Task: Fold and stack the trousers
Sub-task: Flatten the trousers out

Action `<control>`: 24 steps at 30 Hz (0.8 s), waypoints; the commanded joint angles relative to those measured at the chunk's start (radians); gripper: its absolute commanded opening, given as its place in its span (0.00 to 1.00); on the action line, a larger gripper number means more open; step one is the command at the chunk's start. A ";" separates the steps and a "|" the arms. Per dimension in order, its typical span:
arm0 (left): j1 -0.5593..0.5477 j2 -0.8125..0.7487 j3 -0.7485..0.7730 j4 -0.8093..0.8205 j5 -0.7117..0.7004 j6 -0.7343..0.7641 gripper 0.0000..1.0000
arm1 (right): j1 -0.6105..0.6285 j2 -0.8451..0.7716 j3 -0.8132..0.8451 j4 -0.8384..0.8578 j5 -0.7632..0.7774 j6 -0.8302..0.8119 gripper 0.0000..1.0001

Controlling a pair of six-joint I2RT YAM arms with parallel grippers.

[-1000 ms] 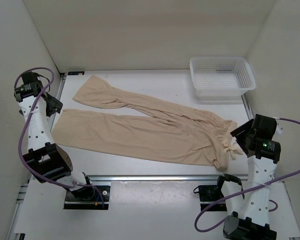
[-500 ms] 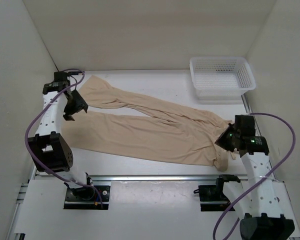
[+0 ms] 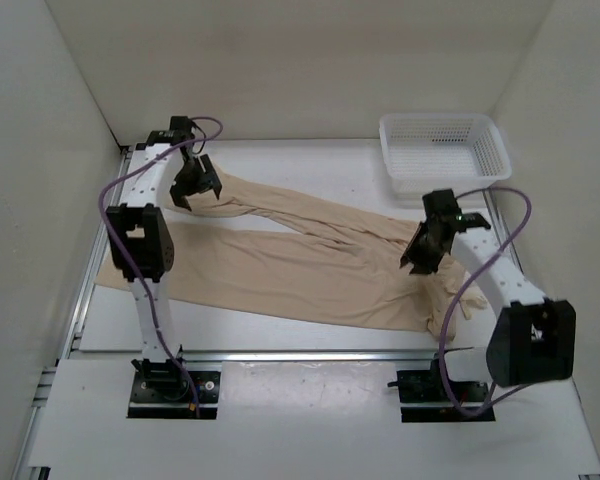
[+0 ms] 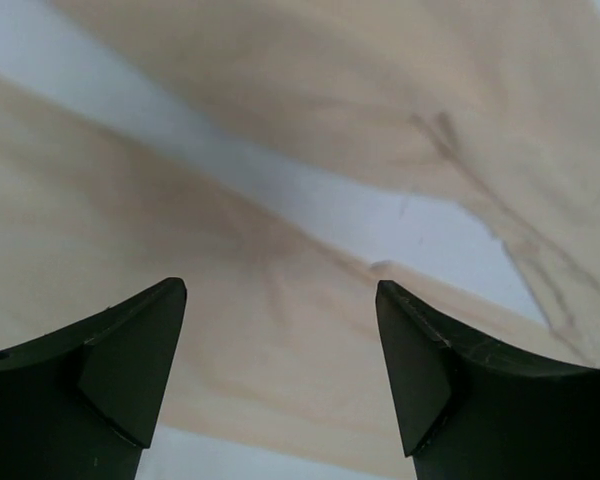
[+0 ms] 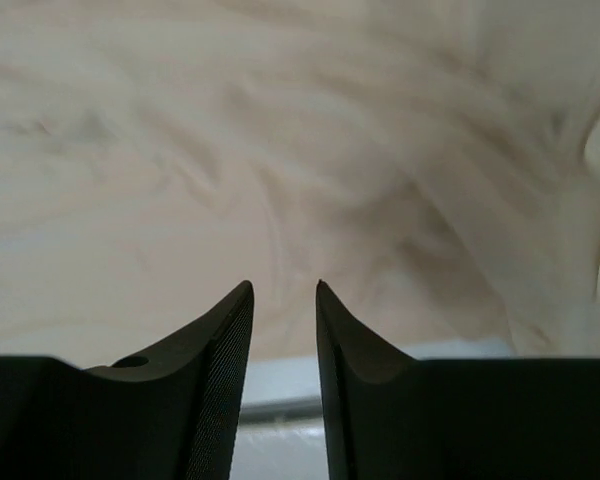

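The beige trousers (image 3: pixel 300 260) lie spread flat across the table, both legs reaching left and the wrinkled waist at the right. My left gripper (image 3: pixel 196 194) hovers over the far leg's cuff end, wide open with nothing between its fingers; in its wrist view (image 4: pixel 280 290) both legs (image 4: pixel 230 210) show below with a strip of table between them. My right gripper (image 3: pixel 414 262) hangs over the waist area. Its fingers stand a narrow gap apart with nothing in it (image 5: pixel 283 285), above creased fabric (image 5: pixel 280 150).
A white mesh basket (image 3: pixel 445 150) stands at the far right corner of the table. Bare white tabletop (image 3: pixel 320 170) shows behind the trousers. A metal rail (image 3: pixel 300 354) runs along the near edge, and walls enclose the left, right and back.
Both arms have swung in from the table's sides: the left up and right over the far leg's end, the right up and left over the waist. The trousers have not moved.
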 commanded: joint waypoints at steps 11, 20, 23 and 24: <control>0.052 0.219 0.172 -0.032 -0.017 -0.066 0.86 | -0.263 0.315 0.230 0.201 -0.187 -0.105 0.40; 0.181 0.132 0.038 0.080 0.016 -0.055 0.88 | -0.530 0.279 0.155 0.230 -0.261 -0.159 0.65; 0.181 0.188 0.087 0.058 0.016 -0.055 0.88 | -0.530 0.308 0.201 0.210 -0.217 -0.136 0.73; 0.181 0.198 0.102 0.058 0.016 -0.055 0.88 | -0.530 0.334 0.216 0.210 -0.204 -0.126 0.73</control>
